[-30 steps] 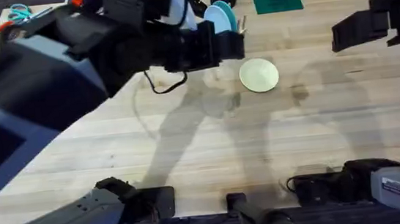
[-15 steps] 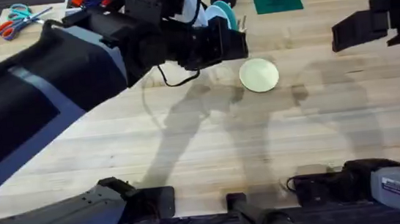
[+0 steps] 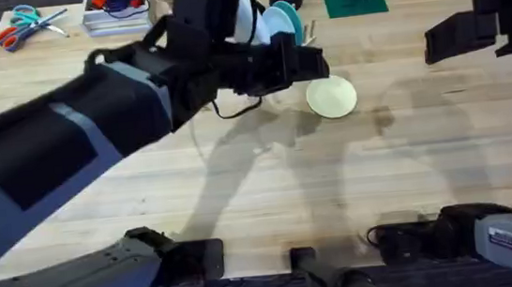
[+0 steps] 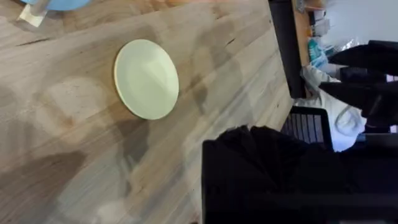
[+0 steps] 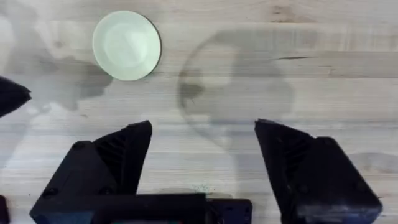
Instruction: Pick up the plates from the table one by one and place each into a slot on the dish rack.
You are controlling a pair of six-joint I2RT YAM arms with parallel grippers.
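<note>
Behind L arm (image 3: 93,112), teal plate (image 3: 286,18) & dish rack (image 3: 307,33) partly hidden.

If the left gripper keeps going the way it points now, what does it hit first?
Probably the cream plate, flat on the table just ahead of the left gripper; height is unclear, so it might pass above.

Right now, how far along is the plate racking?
Done: the teal plate stands upright at the dish rack, apparently slotted. In hand: nothing visibly held; the left tool hovers beside the cream plate, the right tool is open and empty. Left: the cream plate, flat on the table, needs picking up and slotting.
</note>
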